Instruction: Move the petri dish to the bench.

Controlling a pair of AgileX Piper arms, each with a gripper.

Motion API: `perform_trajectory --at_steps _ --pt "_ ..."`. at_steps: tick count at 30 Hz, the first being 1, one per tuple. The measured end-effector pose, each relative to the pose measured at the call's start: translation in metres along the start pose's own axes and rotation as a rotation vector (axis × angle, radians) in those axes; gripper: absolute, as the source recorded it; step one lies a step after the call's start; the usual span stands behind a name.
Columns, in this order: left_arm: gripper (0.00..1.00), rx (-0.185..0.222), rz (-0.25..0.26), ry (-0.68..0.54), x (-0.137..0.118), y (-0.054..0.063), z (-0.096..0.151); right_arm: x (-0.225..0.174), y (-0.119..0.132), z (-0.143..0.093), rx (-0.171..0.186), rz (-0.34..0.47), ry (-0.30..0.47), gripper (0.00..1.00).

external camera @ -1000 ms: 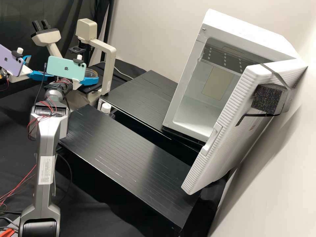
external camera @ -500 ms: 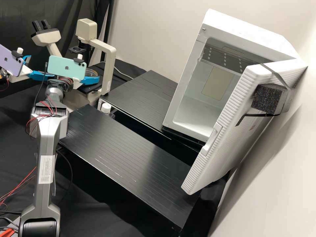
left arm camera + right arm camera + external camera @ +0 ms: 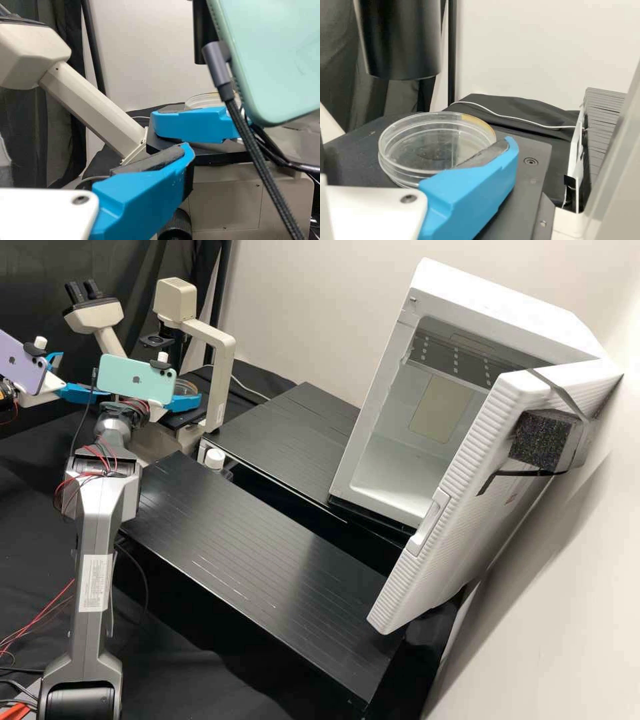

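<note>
High view: the round, clear plastic petri dish (image 3: 187,388) sits toward 10 o'clock on the flat black microscope stage (image 3: 181,419). The white-and-blue right gripper (image 3: 185,402) and white-and-blue left gripper (image 3: 83,377) look to have fingers apart. Squeeze gently from 2 sides, lift level, then head toward 5 o'clock, onto the black ridged desk (image 3: 253,540).
</note>
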Motion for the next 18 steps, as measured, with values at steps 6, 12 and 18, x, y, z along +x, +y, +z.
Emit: perform_trajectory --at_steps 6,12,18 --pt "1.00 0.000 0.000 0.000 0.0000 0.0000 0.0000 0.0000 -0.0016 -0.0008 -0.001 -0.014 0.012 0.00" --pt "1.00 0.000 0.000 0.000 0.0000 0.0000 0.0000 0.0000 -0.0024 -0.0017 -0.001 -0.023 0.022 0.00" --pt "1.00 0.000 0.000 0.000 0.0000 0.0000 0.0000 0.0002 -0.0037 -0.0023 -0.001 -0.033 0.032 0.00"
